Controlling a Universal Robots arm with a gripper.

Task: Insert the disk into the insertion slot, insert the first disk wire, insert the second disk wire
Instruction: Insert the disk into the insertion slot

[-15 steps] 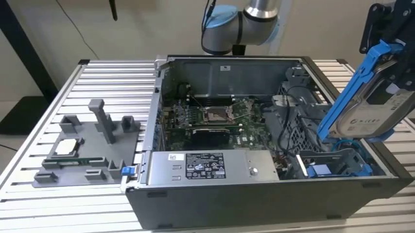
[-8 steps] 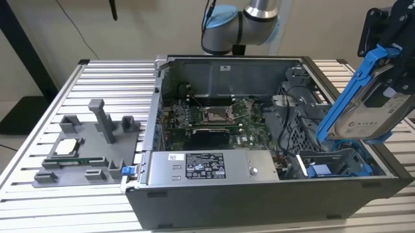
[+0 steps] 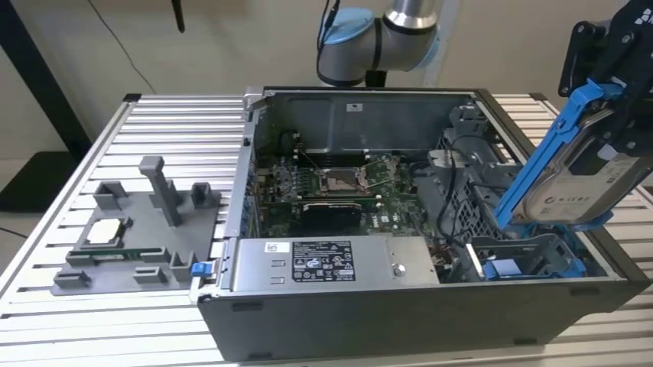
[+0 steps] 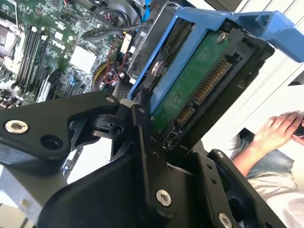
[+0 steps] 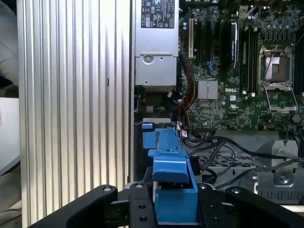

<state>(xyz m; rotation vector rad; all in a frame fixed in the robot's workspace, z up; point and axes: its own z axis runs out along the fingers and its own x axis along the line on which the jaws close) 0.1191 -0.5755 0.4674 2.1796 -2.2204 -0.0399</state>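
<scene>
We see the gripper (image 3: 618, 126) clenched on the tilted disk (image 3: 579, 191), slot (image 3: 531, 258) below the gripper, near the disk's lower end

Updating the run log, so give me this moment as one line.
pincer: shut on disk | disk: tilted, over insertion slot, not yet in

Exterior view looks down at a slant on the whole open case (image 3: 408, 321) and table (image 3: 173, 122), from well back. First wrist view peers straight down, near; second sits tight against the disk (image 4: 190, 80), seemingly tilted sideways. All three share the motherboard (image 3: 337, 183).
</scene>
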